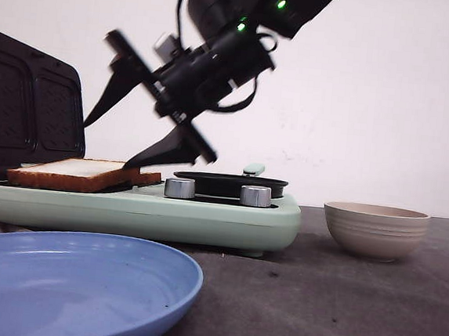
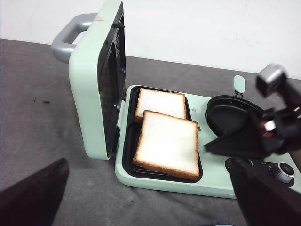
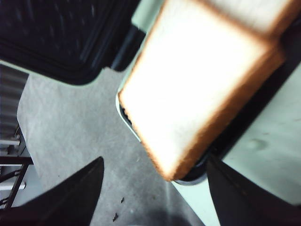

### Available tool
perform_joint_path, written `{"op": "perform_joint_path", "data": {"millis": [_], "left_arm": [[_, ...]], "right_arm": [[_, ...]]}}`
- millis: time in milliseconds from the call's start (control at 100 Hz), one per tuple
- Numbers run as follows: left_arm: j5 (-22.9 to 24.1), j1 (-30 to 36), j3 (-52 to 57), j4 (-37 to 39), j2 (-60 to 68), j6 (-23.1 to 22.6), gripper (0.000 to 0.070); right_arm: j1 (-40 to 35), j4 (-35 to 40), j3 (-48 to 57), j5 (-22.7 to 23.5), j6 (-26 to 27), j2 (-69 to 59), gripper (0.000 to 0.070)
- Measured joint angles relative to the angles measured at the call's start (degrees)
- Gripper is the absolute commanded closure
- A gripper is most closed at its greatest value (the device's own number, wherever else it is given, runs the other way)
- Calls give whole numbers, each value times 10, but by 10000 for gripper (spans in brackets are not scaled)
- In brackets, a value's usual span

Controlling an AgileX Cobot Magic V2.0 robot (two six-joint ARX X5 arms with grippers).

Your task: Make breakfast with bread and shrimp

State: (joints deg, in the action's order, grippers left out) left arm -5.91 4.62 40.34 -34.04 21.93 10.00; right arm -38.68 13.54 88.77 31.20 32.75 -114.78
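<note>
A: Where is the bread (image 2: 167, 141) at this moment?

B: Both slices lie in the black tray of the pale green sandwich maker (image 1: 205, 213), on its left half. From the left wrist view one slice overlaps the other, the nearer one resting partly on top of the farther one. Their pale faces point up, brown crust all around.

A: And the lid (image 2: 96, 80)?

B: It stands open and upright at the left end of the sandwich maker, grey handle (image 2: 70, 35) at the top.

A: What is the right hand (image 1: 131, 116) doing?

B: It hangs above the right edge of the bread, tilted down toward it. Its fingers are spread wide with nothing between them; the lower finger tip (image 1: 143, 159) sits just at the crust of the top slice. I cannot tell whether it touches.

A: The left hand (image 2: 150, 197)?

B: Only its two dark fingers show at the corners of its own camera view, far apart and empty, well short of the sandwich maker.

A: Anything else on the bench (image 1: 338, 304)?

B: A blue plate (image 1: 73, 284) near the front on the left, a beige bowl (image 1: 375, 228) to the right of the sandwich maker, and a small round black pan (image 2: 230, 113) on the sandwich maker's right half with two silver knobs (image 1: 179, 188) in front.
</note>
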Motion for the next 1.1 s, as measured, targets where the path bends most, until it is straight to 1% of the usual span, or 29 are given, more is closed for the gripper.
{"op": "perform_joint_path", "data": {"millis": [130, 270, 370, 560, 610, 710, 760, 870, 1100], "left_arm": [[0, 0, 0, 0, 0, 0, 66], [0, 0, 0, 0, 0, 0, 66], [0, 0, 0, 0, 0, 0, 66], [0, 0, 0, 0, 0, 0, 66], [0, 0, 0, 0, 0, 0, 66], [0, 0, 0, 0, 0, 0, 66], [0, 0, 0, 0, 0, 0, 66], [0, 0, 0, 0, 0, 0, 66], [0, 0, 0, 0, 0, 0, 66]], "right_arm": [[21, 35, 0, -1, -21, 31, 272], [49, 82, 0, -35, -54, 80, 272], [69, 131, 0, -80, -94, 130, 272], [87, 254, 0, -207, -192, 213, 273], [89, 278, 0, -223, -216, 226, 274], [92, 316, 0, -232, -251, 245, 274], [92, 315, -7, -233, -259, 257, 275], [92, 279, -59, -233, -269, 303, 312], [92, 134, -265, -233, -275, 465, 313]]}}
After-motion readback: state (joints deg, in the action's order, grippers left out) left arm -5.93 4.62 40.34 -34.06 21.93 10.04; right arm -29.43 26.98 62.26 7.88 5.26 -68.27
